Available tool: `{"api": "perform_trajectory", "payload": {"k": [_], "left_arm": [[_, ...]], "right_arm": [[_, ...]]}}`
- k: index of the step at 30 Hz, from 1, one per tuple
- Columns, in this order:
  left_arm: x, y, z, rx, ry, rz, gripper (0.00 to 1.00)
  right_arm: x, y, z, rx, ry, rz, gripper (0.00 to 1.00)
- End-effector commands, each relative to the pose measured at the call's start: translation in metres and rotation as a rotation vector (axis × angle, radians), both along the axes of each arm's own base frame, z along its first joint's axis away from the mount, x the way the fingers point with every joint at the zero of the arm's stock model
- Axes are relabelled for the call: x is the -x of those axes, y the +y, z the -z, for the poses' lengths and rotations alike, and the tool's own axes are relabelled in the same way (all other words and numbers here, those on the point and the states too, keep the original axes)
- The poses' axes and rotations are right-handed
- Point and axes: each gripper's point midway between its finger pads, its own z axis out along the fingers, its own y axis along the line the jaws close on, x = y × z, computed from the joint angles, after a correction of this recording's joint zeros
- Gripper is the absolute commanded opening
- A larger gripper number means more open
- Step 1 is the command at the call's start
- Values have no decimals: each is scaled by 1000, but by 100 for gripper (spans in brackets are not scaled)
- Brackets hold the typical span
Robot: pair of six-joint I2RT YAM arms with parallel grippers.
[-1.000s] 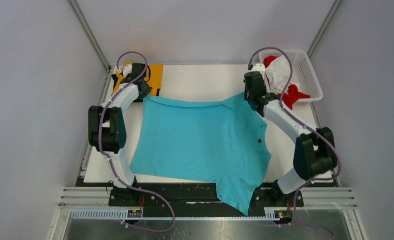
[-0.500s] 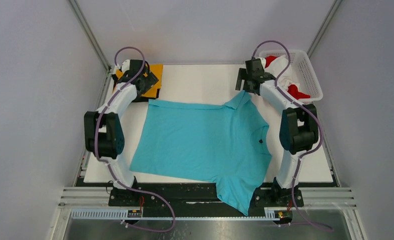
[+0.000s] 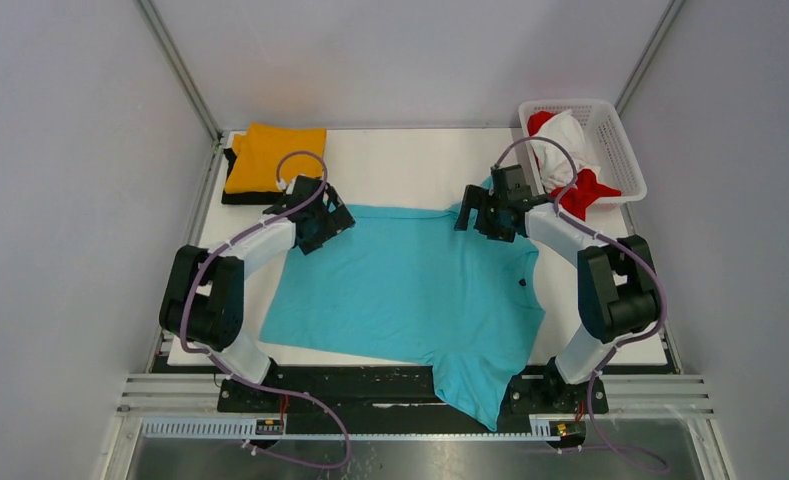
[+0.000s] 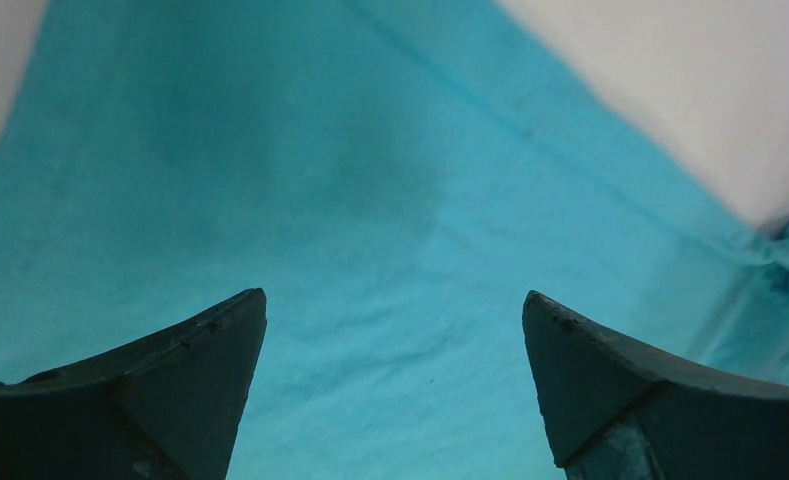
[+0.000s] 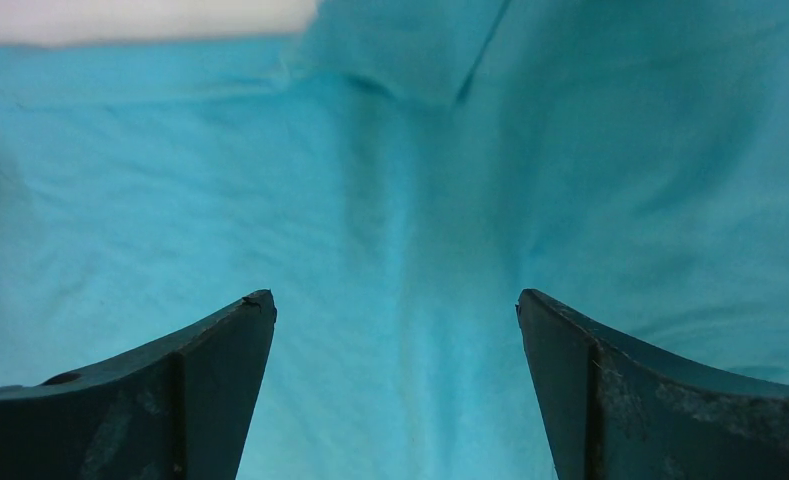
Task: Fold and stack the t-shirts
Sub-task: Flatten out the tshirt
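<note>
So the turquoise t-shirt is spread out mostly flat across the middle of the white tabletop. The hem side is toward the left arm and the neck is toward the right. One sleeve flops over the near edge, between the two arm bases. The cloth has a few soft wrinkles but no fold in it yet.

The left end effector sits over the shirt's far-left corner. In its wrist view the fingers are spread wide with only turquoise cloth showing in the gap, so it's released and holding nothing. The right end effector is the same deal over the far-right part of the shirt, by the other sleeve. Its fingers are wide apart with nothing between them. I can't tell whether either one is actually touching the fabric or just above it.

In the far-left corner there's an orange t-shirt, folded, lying on top of a black t-shirt that only peeks out along its edges. At the far right a white lattice basket sits on the tabletop. A white t-shirt and a red t-shirt are bunched up in it, with the red one spilling over the near rim.
</note>
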Motion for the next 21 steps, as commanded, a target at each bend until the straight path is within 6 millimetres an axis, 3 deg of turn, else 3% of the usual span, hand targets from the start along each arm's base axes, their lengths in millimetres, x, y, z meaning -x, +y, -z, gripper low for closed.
{"api": "perform_trajectory", "payload": {"k": [1,6,11,17,21], "left_arm": [[12,-20,8,112,-9,29,99],[63,-18,55,123,148,29,99],[123,-17,75,146,266,41,99],[185,7,72,102,306,-24,99],[190,8,47,139,221,-18,99]], "right_arm": [[33,13,12,-38,74,-15,100],[89,4,44,-18,179,14,100],[148,-10,61,-24,297,30,100],[197,-30,55,13,342,53,99],[213,-34,45,15,341,23,99]]}}
